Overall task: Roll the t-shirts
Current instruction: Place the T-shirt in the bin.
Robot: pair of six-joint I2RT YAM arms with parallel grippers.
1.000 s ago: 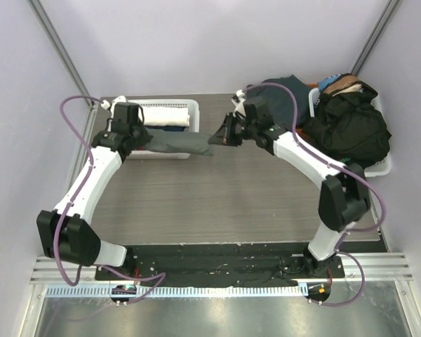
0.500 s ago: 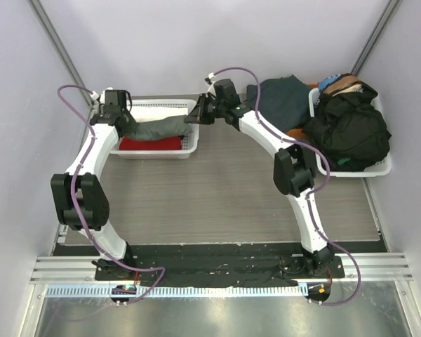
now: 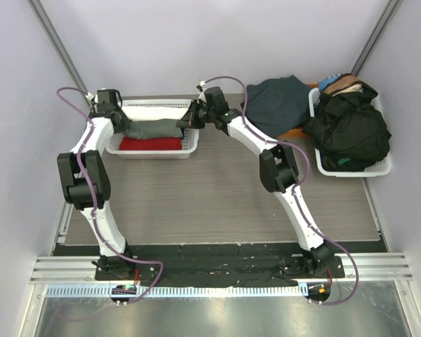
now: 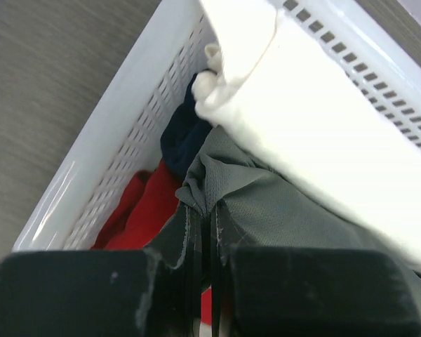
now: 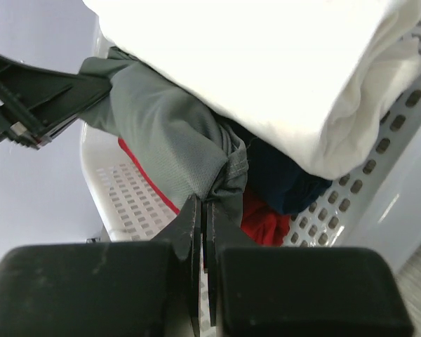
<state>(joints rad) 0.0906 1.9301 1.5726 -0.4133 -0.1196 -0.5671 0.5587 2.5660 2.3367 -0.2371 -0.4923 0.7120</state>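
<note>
A rolled grey-green t-shirt (image 3: 154,129) lies inside the left white basket (image 3: 191,149), between a white roll and a red t-shirt (image 3: 151,144). My left gripper (image 3: 121,121) is shut on its left end, and my right gripper (image 3: 188,121) is shut on its right end. In the left wrist view the left gripper (image 4: 203,212) pinches a fold of the grey-green t-shirt (image 4: 288,217) beside the white roll (image 4: 323,133), a navy t-shirt (image 4: 179,137) and the red t-shirt (image 4: 137,210). In the right wrist view the right gripper (image 5: 205,205) pinches the grey-green t-shirt (image 5: 161,133) under the white roll (image 5: 266,70).
A dark teal t-shirt (image 3: 281,102) lies loose at the back of the table. A heap of black t-shirts (image 3: 351,130) fills the right white basket (image 3: 382,168). Bare wood-grain tabletop (image 3: 217,196) spans the middle. Purple walls close in on both sides.
Both arms have carried the grey-green roll left and back, from just right of the left basket down into it. It now is between the white roll and the red t-shirt, both grippers still shut on it.
</note>
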